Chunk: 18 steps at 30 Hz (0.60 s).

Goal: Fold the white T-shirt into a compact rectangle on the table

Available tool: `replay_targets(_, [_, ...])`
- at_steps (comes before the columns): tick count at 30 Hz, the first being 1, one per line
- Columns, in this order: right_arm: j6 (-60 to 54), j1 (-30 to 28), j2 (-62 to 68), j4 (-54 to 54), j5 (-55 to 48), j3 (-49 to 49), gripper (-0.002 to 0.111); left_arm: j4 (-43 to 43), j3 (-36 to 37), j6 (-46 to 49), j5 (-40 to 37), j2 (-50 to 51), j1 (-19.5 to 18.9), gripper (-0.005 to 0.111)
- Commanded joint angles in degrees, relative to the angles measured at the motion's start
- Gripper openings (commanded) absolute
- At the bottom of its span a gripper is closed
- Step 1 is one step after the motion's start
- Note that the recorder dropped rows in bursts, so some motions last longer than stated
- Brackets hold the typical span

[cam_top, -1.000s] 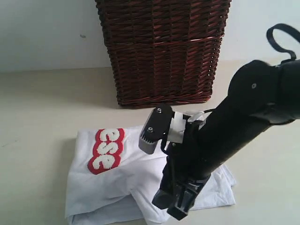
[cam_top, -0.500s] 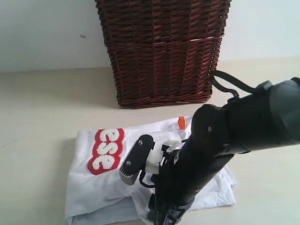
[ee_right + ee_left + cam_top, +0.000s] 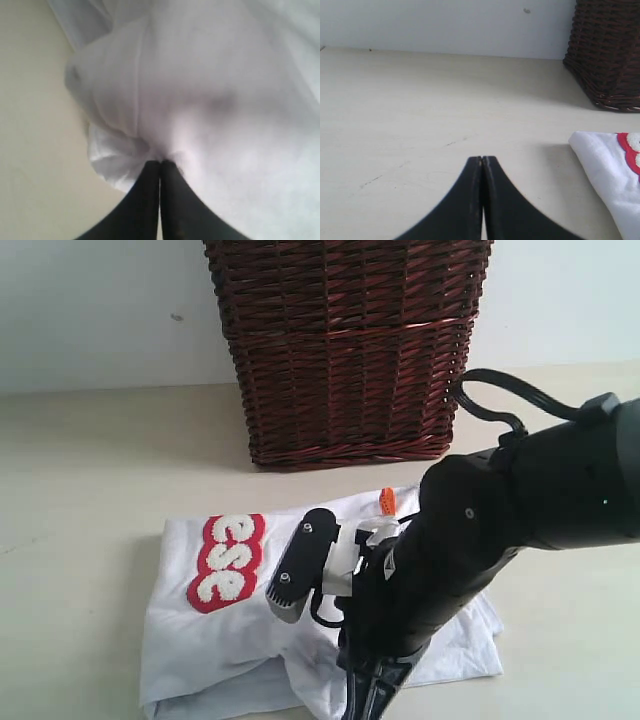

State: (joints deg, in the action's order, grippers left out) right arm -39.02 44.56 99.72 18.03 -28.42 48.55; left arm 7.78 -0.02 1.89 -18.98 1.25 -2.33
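Right end effector (image 3: 160, 167): jaws wide a second ago, now pinched shut on a bunch of fabric at the near edge of the white T-shirt (image 3: 230, 640); likely the grip for the next fold.
Left end effector (image 3: 481, 165): closed, empty, held up over bare table left of the shirt.
Shirt: half-folded on the counter (image 3: 80, 460).
Wicker basket (image 3: 345, 350): just behind the shirt.
Open room: on the left arm's side.

Bulky, matte black right arm (image 3: 480, 540), rounded at the joints, a black cable (image 3: 520, 386) looping off it. Grey camera block (image 3: 298, 565) with 2 screws on a white bracket (image 3: 345, 556). Left gripper (image 3: 482, 158) and right gripper (image 3: 160, 161) taper to slim black fingers.
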Motion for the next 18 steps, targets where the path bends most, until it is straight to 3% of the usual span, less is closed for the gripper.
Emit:
replay_targets(1, [-0.28, 0.12, -0.46, 0.51, -2.49, -0.17, 0.023, -0.08, 0.02, -0.01, 0.3, 0.18, 0.18, 0.0])
replay_targets(5, [-0.28, 0.12, 2.85, 6.51, -1.42, -0.17, 0.067, -0.08, 0.02, -0.01, 0.3, 0.18, 0.18, 0.0])
replay_targets(6, [-0.28, 0.12, 3.86, 7.03, -0.56, -0.17, 0.072, -0.08, 0.02, -0.01, 0.3, 0.18, 0.18, 0.0])
replay_targets(8, [-0.08, 0.12, 5.53, 7.11, 1.03, -0.17, 0.073, -0.08, 0.02, -0.01, 0.3, 0.18, 0.18, 0.0])
replay_targets(12, [2.69, 0.12, 7.71, 7.11, 4.84, -0.17, 0.057, -0.08, 0.02, -0.01, 0.3, 0.18, 0.18, 0.0])
replay_targets(18, [2.95, 0.12, 6.22, 7.11, 5.33, -0.17, 0.005, -0.08, 0.02, -0.01, 0.3, 0.18, 0.18, 0.0])
